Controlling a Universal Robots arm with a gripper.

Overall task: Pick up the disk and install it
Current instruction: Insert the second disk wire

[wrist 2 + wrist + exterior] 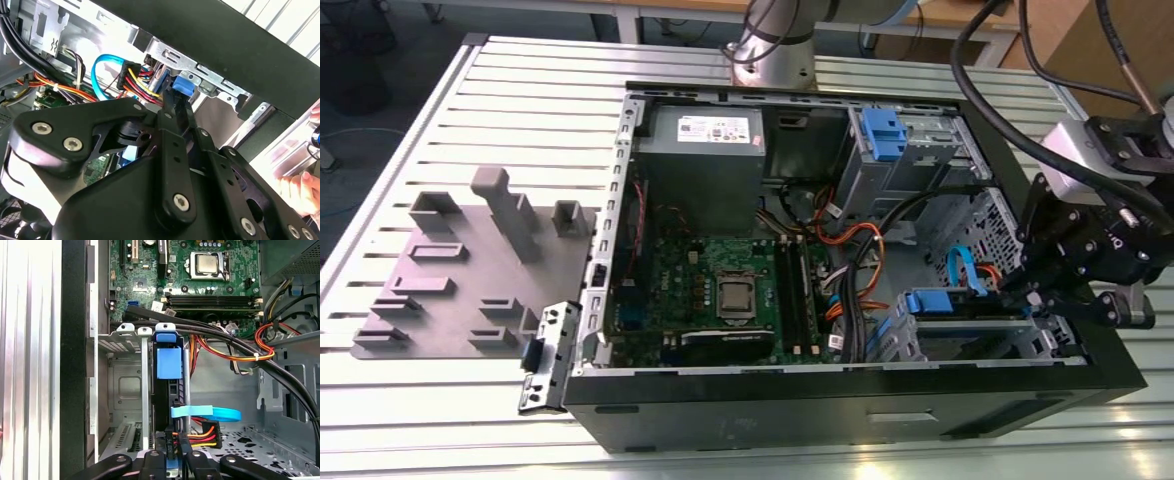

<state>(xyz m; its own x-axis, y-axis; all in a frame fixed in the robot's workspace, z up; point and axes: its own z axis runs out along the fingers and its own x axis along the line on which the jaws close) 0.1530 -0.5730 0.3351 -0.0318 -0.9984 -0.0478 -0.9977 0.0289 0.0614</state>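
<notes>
The disk (169,362) stands on edge in the metal drive bay (127,390) at the case's lower corner, its blue carrier tab facing the motherboard. In the exterior view that blue tab (930,301) sits in the bay at the exterior view's right. My gripper (172,460) reaches into the case at the disk's other end, its black fingers (152,460) flanking the carrier and shut on it. In the second wrist view the fingertips (175,107) meet the blue carrier (183,87) under the case rim. The gripper (1027,300) hangs over the case's right wall.
Black, orange and red cables (235,347) run beside the bay, and a blue data cable (210,413) crosses near the disk. The motherboard (720,290), power supply (704,150) and upper blue-fronted bay (883,135) fill the case. A grey fixture plate (467,270) lies outside. A hand (300,192) is outside the case.
</notes>
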